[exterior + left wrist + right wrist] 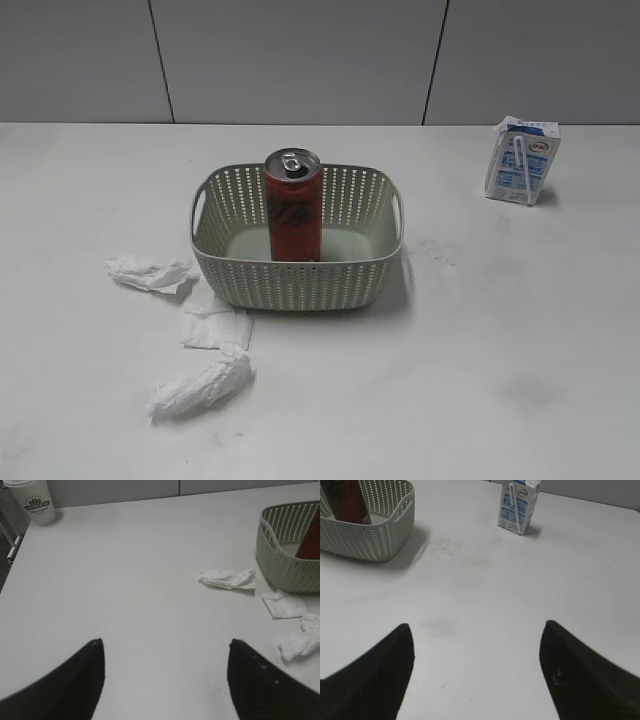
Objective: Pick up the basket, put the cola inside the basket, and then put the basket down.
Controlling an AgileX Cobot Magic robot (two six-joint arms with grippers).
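The sage-green basket (pixel 300 275) rests on the white table at the middle of the exterior view. The red cola can (pixel 293 208) stands upright inside it. Neither arm shows in the exterior view. My left gripper (pixel 166 642) is open and empty over bare table, well to the left of the basket (pixel 285 555); a red edge of the cola (pixel 311 542) shows inside. My right gripper (pixel 476 627) is open and empty over bare table, to the right of the basket (pixel 375 535) with the cola (pixel 349 500) in it.
A blue-and-white drink carton (pixel 522 160) stands at the back right, also in the right wrist view (pixel 518 505). Crumpled white tissues (pixel 200 385) lie left of and in front of the basket. A white paper cup (pixel 36 502) stands at the far left table corner.
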